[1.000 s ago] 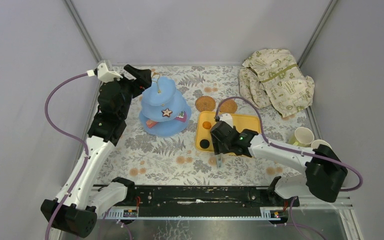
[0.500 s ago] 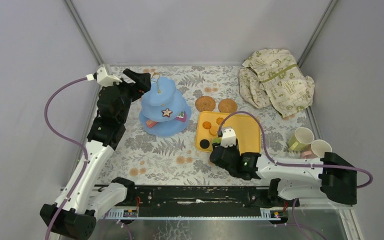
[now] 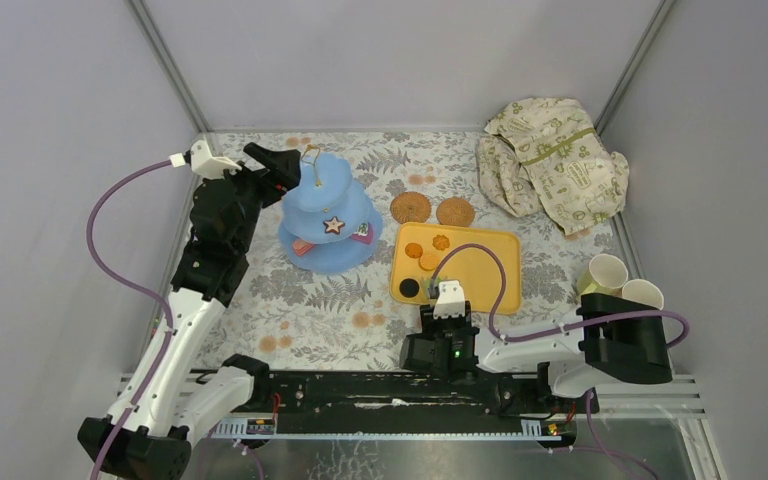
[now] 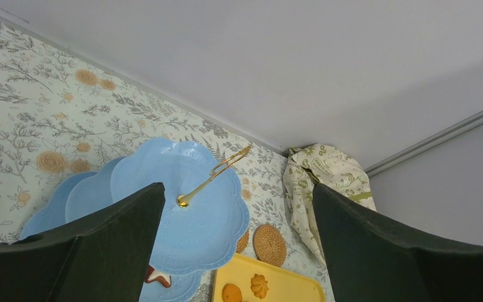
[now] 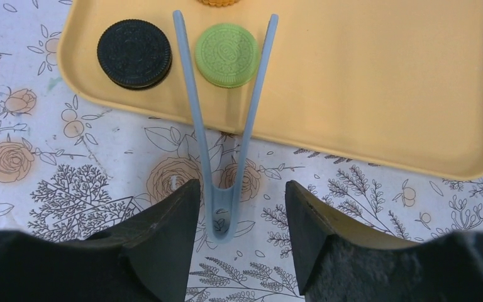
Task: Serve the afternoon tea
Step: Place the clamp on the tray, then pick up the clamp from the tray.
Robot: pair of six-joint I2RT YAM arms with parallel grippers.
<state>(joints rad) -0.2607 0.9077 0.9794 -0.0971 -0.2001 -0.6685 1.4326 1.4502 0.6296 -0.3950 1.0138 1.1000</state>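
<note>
No words or numbers can be read anywhere. The cloth (image 3: 555, 160) has green print on it, but it is too small to tell if there are letters. The black biscuit (image 5: 134, 53) and the green biscuit (image 5: 226, 55) have pressed patterns on top, and no letters show in them.
</note>
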